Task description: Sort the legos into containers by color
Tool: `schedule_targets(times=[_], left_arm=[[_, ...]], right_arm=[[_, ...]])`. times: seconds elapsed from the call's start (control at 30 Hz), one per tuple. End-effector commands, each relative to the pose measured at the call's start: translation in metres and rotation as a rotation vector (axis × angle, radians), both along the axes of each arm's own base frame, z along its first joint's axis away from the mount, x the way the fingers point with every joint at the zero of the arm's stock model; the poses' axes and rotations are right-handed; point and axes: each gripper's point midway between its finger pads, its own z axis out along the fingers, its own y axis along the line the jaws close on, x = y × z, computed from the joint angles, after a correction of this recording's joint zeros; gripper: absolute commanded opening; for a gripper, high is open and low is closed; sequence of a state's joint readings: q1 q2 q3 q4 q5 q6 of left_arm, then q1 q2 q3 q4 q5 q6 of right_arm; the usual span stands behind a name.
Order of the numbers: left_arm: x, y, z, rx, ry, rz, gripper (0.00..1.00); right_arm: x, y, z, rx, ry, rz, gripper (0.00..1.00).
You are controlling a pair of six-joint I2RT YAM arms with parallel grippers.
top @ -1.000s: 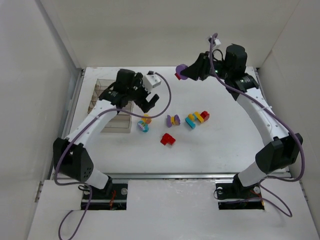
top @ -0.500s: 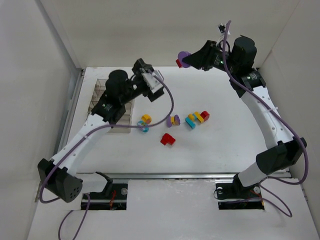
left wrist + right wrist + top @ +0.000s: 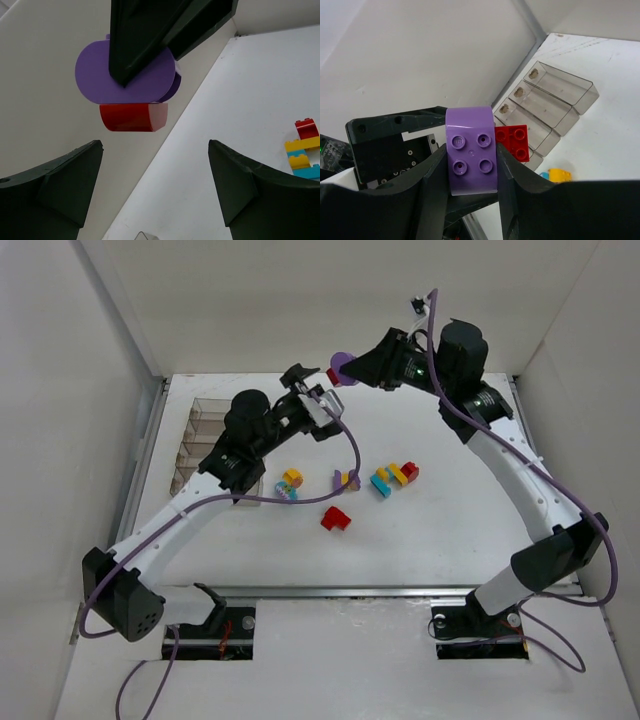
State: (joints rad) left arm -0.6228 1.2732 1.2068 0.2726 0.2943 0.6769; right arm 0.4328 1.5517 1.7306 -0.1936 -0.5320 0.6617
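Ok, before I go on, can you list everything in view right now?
joined pair of bricks: one, purple on red, in the air over the far side, gripped by the purple one
red brick: one, red, alone on the table, nearest the arm bases
small cluster: one, yellow and teal, just right of the containers
middle cluster: one, purple and yellow, mid-table
long cluster: one, teal, yellow and red, right of the middle cluster
containers: four, clear smoky, in a row at the table's left edge
table: one, white
left hand: black, open, near the held pair, not touching it
right hand: black, shut on the pair
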Motion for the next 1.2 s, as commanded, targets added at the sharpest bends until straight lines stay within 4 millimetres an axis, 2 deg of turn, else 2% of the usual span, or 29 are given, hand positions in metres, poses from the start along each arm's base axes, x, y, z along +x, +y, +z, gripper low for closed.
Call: schedule_targets(times=[0.0, 0.1, 0.33, 0.5, 0.57, 0.7, 0.77, 0.83, 0.87, 0.9, 1.0, 1.03, 1.1, 1.13, 1.17], left_arm=[[-0.007, -0.004, 0.042, -0.074, -0.092, -0.033, 0.82], [-0.004, -0.005, 0.037, -0.075, -0.077, -0.025, 0.73], [-0.005, -0.005, 0.044, -0.098, -0.079, -0.028, 0.72], [-0.005, -0.005, 0.042, -0.093, -0.072, -0.028, 0.52], [-0.005, -0.005, 0.042, -0.093, -0.072, -0.028, 0.48], [-0.005, -0.005, 0.042, -0.093, -0.072, -0.028, 0.44], [-0.005, -0.005, 0.042, -0.093, -0.072, -0.028, 0.38], [-0.005, -0.006, 0.038, -0.076, -0.064, -0.036, 0.18], [-0.008, -0.005, 0.041, -0.081, -0.072, -0.036, 0.07], [-0.006, -0.003, 0.041, -0.082, -0.071, -0.024, 0.0], [-0.003, 0.0, 0.029, -0.049, -0.034, 0.004, 0.0], [0.001, 0.005, 0.016, -0.027, 0.013, 0.017, 0.0], [0.003, 0.011, -0.003, -0.021, 0.101, 0.016, 0.0], [0.007, 0.021, -0.011, -0.02, 0.138, 0.042, 0.0], [0.007, 0.027, -0.033, 0.013, 0.206, 0.057, 0.0]], right_arm=[[-0.01, 0.003, 0.021, 0.044, -0.045, 0.004, 0.0], [-0.011, 0.007, 0.012, 0.031, -0.034, 0.013, 0.0], [-0.012, 0.011, -0.002, 0.017, -0.007, 0.022, 0.0], [-0.012, 0.011, -0.002, 0.017, -0.006, 0.022, 0.0], [-0.016, 0.015, -0.002, 0.017, -0.006, 0.04, 0.0], [-0.013, 0.021, -0.014, 0.005, 0.018, 0.049, 0.0], [-0.013, 0.021, -0.014, 0.005, 0.018, 0.049, 0.0], [-0.013, 0.023, -0.014, 0.005, 0.019, 0.06, 0.0], [-0.013, 0.023, -0.014, 0.005, 0.019, 0.06, 0.0], [-0.013, 0.023, -0.014, 0.005, 0.019, 0.06, 0.0], [-0.012, 0.023, -0.014, 0.0, 0.011, 0.06, 0.0], [-0.006, 0.017, -0.014, 0.0, 0.011, 0.031, 0.0], [0.001, -0.001, -0.002, 0.012, -0.014, -0.036, 0.0], [0.005, -0.007, -0.002, 0.012, -0.015, -0.064, 0.0], [0.005, -0.016, 0.006, 0.02, -0.031, -0.093, 0.0]])
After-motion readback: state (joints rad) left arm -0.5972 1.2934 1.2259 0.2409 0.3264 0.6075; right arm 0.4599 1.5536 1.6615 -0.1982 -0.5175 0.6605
